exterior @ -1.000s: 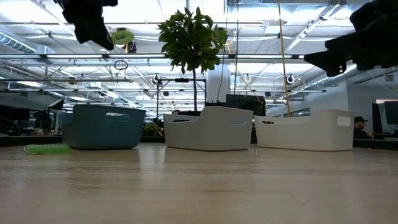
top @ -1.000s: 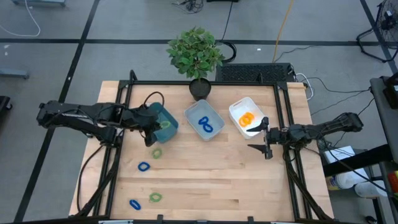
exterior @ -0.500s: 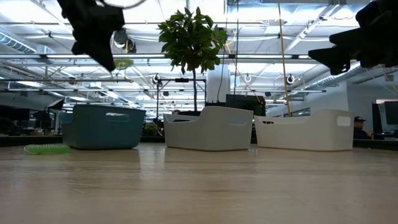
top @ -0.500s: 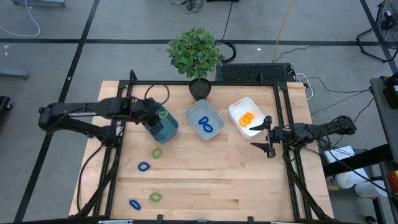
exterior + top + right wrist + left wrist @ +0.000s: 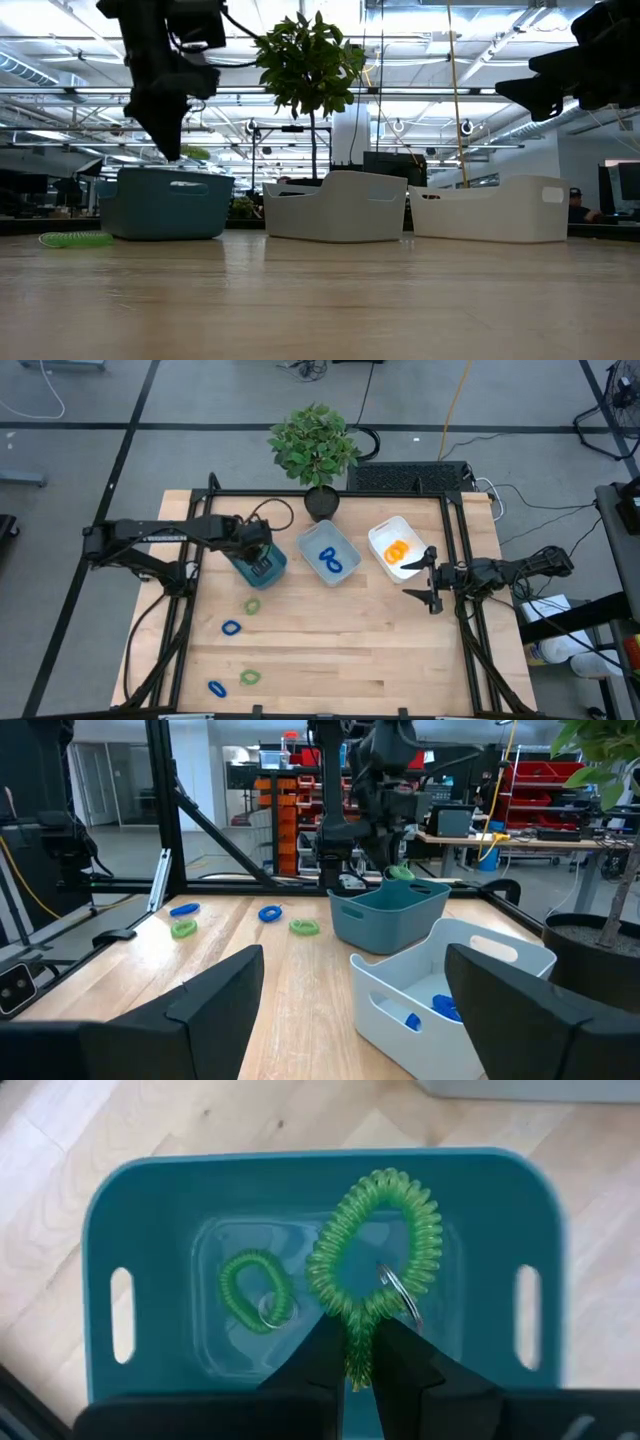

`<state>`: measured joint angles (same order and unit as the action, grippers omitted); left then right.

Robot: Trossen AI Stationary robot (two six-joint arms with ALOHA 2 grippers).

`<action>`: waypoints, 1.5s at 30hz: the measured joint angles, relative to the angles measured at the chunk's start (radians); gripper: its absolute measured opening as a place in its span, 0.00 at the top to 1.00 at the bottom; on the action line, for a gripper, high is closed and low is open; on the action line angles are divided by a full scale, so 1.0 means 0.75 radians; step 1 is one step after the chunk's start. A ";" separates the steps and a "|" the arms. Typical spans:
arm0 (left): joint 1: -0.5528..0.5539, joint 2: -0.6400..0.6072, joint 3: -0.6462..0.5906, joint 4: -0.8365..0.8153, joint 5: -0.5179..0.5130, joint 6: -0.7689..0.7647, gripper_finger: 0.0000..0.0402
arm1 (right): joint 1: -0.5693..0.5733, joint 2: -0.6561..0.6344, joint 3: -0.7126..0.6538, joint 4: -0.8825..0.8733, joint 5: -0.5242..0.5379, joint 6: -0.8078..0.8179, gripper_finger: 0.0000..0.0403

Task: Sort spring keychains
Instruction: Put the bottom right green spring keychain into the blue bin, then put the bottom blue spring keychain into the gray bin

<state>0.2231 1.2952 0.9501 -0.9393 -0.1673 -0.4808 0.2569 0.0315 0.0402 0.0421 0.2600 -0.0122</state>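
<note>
Your left gripper (image 5: 358,1348) pinches a green spring keychain (image 5: 375,1265), coiled loop with metal ring, over the teal bin (image 5: 150,1190); right gripper (image 5: 425,582) hangs open.

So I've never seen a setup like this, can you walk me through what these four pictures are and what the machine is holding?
It is a robot with two dark arms at a wooden table, each ending in a two-finger tool. One picture looks straight down, one looks level across the tabletop, and two come from cameras on the wrists. The left tool is shut on a green spring keychain directly above the teal bin, where another green keychain already lies. The right tool waits open beside the white bin holding orange ones. The middle bin has blue ones. Two green and two blue keychains remain on the table, like this blue one.
</note>
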 joint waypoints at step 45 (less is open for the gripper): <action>-0.044 0.027 -0.280 0.336 0.114 0.072 0.07 | 0.000 -0.001 0.000 0.018 0.001 0.000 0.26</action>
<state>0.1904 1.3157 0.7399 -0.6876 -0.0816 -0.4264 0.2569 0.0311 0.0402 0.0559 0.2604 -0.0120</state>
